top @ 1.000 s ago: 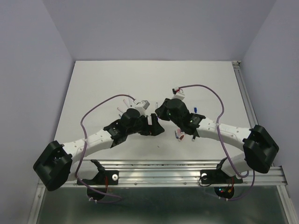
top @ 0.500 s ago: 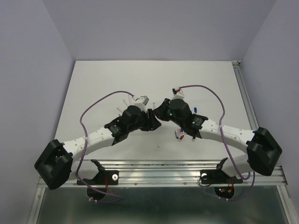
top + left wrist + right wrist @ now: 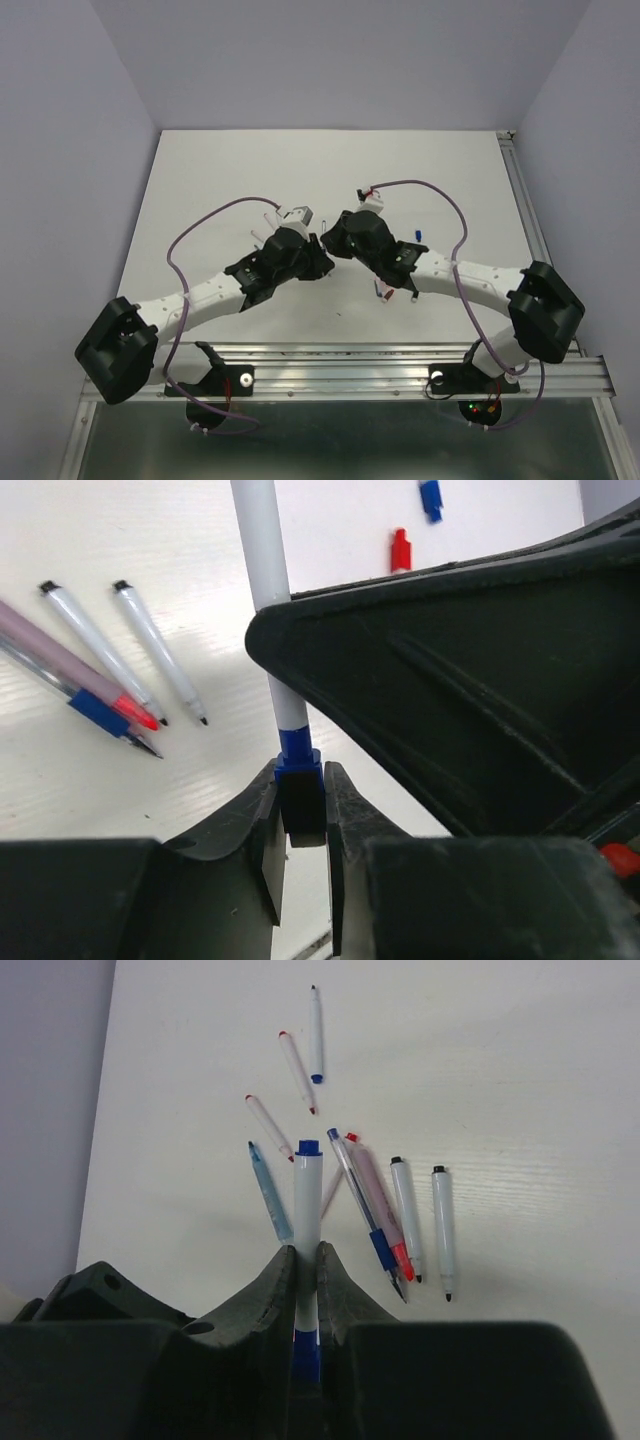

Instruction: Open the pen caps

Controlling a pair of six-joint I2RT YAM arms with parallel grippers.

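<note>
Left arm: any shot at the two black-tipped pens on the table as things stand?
Probably not yet. The left gripper is shut on the blue cap of a white pen that the right gripper also clamps. The black-tipped pens lie uncovered, so only that grip seems in the way.

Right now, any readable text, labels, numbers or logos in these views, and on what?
None readable in any view.
The pen in the right tool has a plain white barrel; its blue cap in the left tool bears no print.
Loose pens on the table: no marks visible.
</note>
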